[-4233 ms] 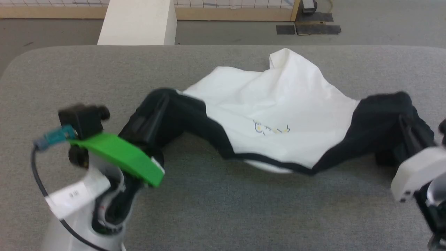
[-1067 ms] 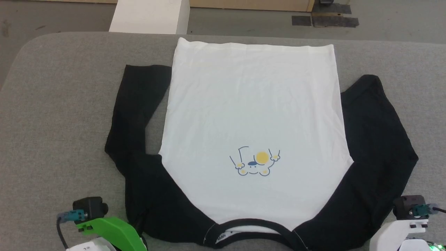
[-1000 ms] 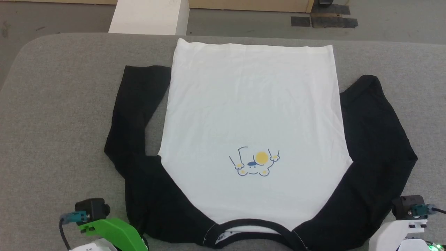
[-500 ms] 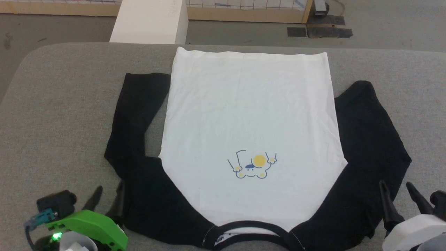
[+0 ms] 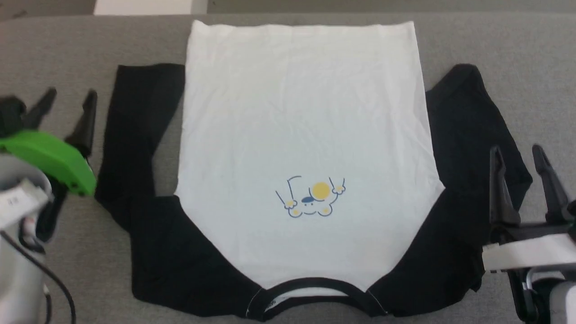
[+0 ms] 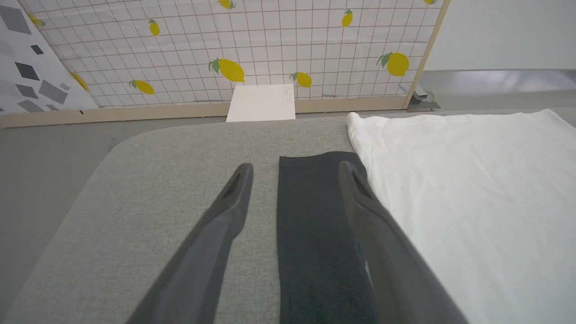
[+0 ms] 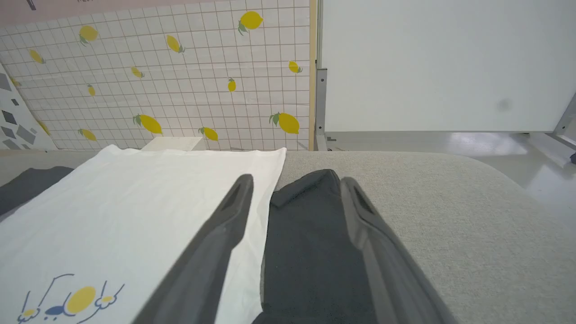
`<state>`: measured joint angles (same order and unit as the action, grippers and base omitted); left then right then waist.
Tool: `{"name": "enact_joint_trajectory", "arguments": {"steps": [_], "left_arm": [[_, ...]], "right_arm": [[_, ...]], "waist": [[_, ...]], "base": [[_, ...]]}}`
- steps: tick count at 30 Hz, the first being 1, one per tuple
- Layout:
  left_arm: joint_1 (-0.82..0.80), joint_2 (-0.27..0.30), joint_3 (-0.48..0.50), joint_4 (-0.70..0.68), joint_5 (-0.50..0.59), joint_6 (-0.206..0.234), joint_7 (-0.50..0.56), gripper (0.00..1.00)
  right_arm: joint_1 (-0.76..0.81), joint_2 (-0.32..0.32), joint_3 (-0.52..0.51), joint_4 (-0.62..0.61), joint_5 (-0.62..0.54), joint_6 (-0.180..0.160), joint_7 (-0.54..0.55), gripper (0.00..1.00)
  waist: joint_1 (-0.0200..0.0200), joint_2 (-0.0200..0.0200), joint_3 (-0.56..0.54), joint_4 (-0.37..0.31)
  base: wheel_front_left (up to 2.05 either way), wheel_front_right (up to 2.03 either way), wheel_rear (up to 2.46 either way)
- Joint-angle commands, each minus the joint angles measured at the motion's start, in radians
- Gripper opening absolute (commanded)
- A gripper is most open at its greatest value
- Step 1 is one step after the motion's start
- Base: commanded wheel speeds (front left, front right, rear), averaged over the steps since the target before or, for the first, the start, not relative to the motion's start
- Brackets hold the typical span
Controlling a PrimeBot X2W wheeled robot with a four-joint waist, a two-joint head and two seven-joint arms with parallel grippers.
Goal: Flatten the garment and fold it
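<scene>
The shirt (image 5: 301,112) lies spread flat, front up, on the grey desk (image 5: 99,270); its white body is lightly creased; the hem (image 5: 301,24) lies farthest, the black collar (image 5: 310,288) nearest; a small yellow-and-blue graphic (image 5: 310,198) sits on the chest; the black left sleeve (image 5: 135,135) runs up beside the body; the right sleeve (image 5: 468,135) lies against it, rumpled.

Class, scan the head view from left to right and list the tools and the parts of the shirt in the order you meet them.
left tool → black sleeve → white shirt body → other black sleeve → right tool
</scene>
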<state>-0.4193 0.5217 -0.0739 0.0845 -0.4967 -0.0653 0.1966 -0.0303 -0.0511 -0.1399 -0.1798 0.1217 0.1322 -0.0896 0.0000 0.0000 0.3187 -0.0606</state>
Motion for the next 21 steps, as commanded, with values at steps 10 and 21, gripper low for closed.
{"name": "enact_joint_trajectory", "arguments": {"steps": [10,21], "left_arm": [[-0.301,0.112,-0.006,0.143,-0.010,-0.030,0.184,1.00],[-0.392,0.161,0.022,0.179,-0.093,0.077,0.523,1.00]], "right_arm": [[-0.152,0.001,0.104,-0.020,-0.009,-0.002,-0.083,1.00],[-0.188,0.001,0.115,0.004,0.013,-0.002,-0.116,1.00]], "waist": [[0.0000,0.0000,0.255,-0.149],[0.0000,0.0000,0.340,-0.178]], "base": [[0.00,0.00,0.00],[0.00,0.00,0.00]]}}
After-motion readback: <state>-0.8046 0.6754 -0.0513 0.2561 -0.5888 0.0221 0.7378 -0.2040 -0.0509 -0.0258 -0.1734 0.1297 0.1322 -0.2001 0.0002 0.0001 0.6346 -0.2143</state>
